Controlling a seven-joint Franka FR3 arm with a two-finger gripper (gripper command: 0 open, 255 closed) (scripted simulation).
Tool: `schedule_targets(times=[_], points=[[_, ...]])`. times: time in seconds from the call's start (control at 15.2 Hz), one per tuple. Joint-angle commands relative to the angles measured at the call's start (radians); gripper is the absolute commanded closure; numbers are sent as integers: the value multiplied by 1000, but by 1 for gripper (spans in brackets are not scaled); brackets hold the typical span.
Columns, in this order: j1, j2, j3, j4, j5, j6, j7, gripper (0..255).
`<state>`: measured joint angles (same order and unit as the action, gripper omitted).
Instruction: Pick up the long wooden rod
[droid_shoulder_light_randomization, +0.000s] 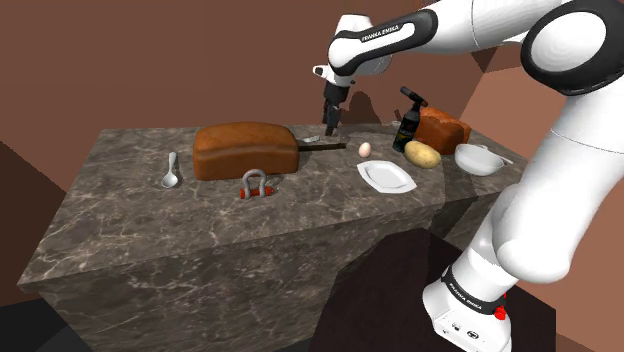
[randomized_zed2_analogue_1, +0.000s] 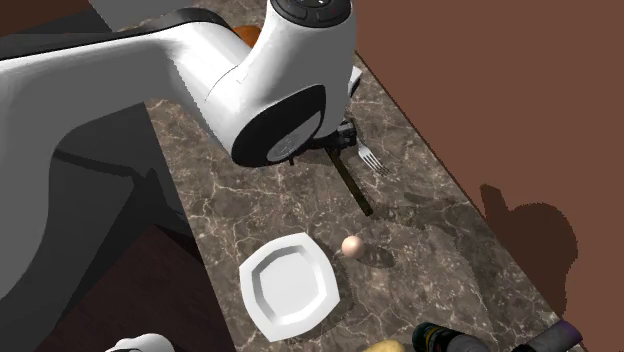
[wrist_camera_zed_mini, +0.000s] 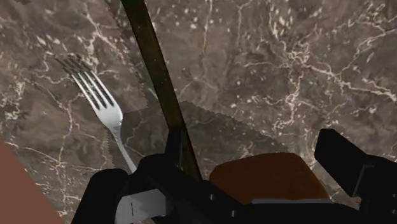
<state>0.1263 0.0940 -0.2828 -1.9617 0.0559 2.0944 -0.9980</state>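
Observation:
The long rod (wrist_camera_zed_mini: 156, 60) is a thin dark brown stick lying flat on the marble counter (droid_shoulder_light_randomization: 150, 215), beside a silver fork (wrist_camera_zed_mini: 102, 102). In the shoulder view the rod (droid_shoulder_light_randomization: 325, 146) sticks out from the right end of a big brown bread loaf (droid_shoulder_light_randomization: 245, 150). My black gripper (droid_shoulder_light_randomization: 331, 124) hangs just above it, pointing down. In the wrist view the gripper (wrist_camera_zed_mini: 254, 153) is open; the rod runs close along one finger and is not clasped. In the second exterior view the rod (randomized_zed2_analogue_1: 352, 188) and the fork (randomized_zed2_analogue_1: 370, 157) lie just past the gripper (randomized_zed2_analogue_1: 345, 133).
An egg (droid_shoulder_light_randomization: 365, 149), a white plate (droid_shoulder_light_randomization: 386, 176), a potato (droid_shoulder_light_randomization: 422, 154), a dark bottle (droid_shoulder_light_randomization: 408, 125), a second loaf (droid_shoulder_light_randomization: 445, 127) and a white bowl (droid_shoulder_light_randomization: 478, 158) stand to the shoulder view's right. A spoon (droid_shoulder_light_randomization: 170, 172) and a red-and-metal shackle (droid_shoulder_light_randomization: 254, 186) lie left.

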Motion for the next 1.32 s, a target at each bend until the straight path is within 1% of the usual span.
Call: schedule_targets(times=[0.0, 0.2, 0.46, 0.53, 0.99, 1.12, 1.19, 1.25], points=[[-6, 83, 5, 62, 23, 7, -74, 0], [-17, 204, 24, 164, 49, 8, -163, 0], [-35, 364, 58, 317, 67, -5, -266, 0], [-35, 368, 60, 321, 67, -5, -267, 0], [-39, 414, 67, 285, 80, 76, -276, 0], [-39, 414, 67, 285, 80, 76, -276, 0], [-40, 414, 67, 284, 80, 77, -277, 255], [-40, 413, 67, 284, 80, 77, -277, 255]])
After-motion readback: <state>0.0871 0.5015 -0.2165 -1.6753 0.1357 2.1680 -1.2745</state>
